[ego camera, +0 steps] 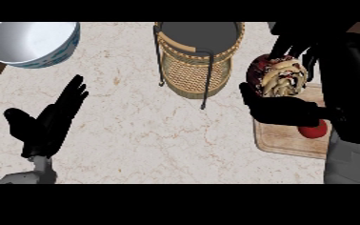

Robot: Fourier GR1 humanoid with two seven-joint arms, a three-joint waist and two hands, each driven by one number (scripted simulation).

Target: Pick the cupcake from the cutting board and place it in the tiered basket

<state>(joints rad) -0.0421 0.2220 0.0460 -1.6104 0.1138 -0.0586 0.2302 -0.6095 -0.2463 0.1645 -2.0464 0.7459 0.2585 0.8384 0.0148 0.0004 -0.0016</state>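
Note:
The cupcake (pixel 281 76), cream swirl with a dark red wrapper, is held above the far end of the wooden cutting board (pixel 281 140), on the right. My right hand (pixel 292 109) is curled round it, thumb below and fingers behind. The woven tiered basket (pixel 199 57) on its black wire frame stands at the top centre, left of the cupcake. My left hand (pixel 49 119) rests open over the counter at the left, fingers pointing up and away.
A white bowl with a blue pattern (pixel 35 43) sits at the top left. A red round item (pixel 314 130) lies on the cutting board beneath my right hand. Marble counter spreads between the hands.

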